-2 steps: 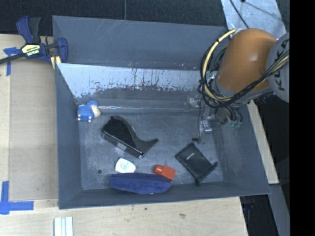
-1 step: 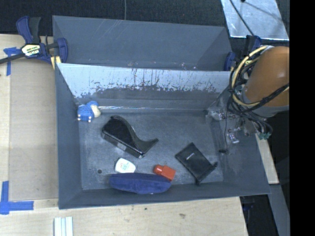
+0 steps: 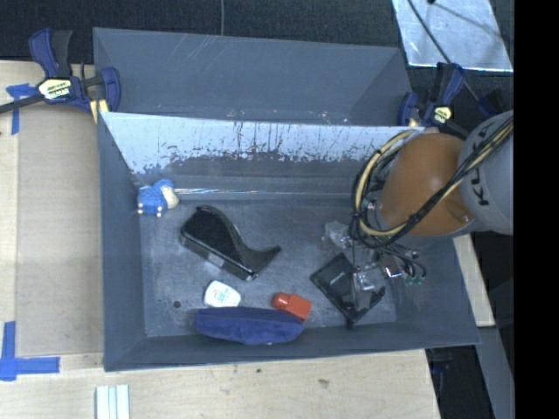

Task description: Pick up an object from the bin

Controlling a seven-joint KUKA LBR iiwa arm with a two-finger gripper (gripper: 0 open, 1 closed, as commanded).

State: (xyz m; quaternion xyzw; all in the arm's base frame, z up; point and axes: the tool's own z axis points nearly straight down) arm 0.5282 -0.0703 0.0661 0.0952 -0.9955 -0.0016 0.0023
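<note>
My gripper (image 3: 361,274) is down at the right side of the bin floor, below the arm's orange cover. It sits right over a flat black block (image 3: 333,284) that lies tilted near the bin's front right corner. Part of that block is hidden under the gripper, and whether the gripper touches it I cannot tell. A small red-orange block (image 3: 292,305) lies a little to the left of the black one, near the front wall.
A long dark blue pouch (image 3: 248,326) lies along the front wall, with a white rounded piece (image 3: 222,296) just above it. A black stapler-like thing (image 3: 223,241) lies mid-left. A blue and cream toy (image 3: 156,198) sits at the back left.
</note>
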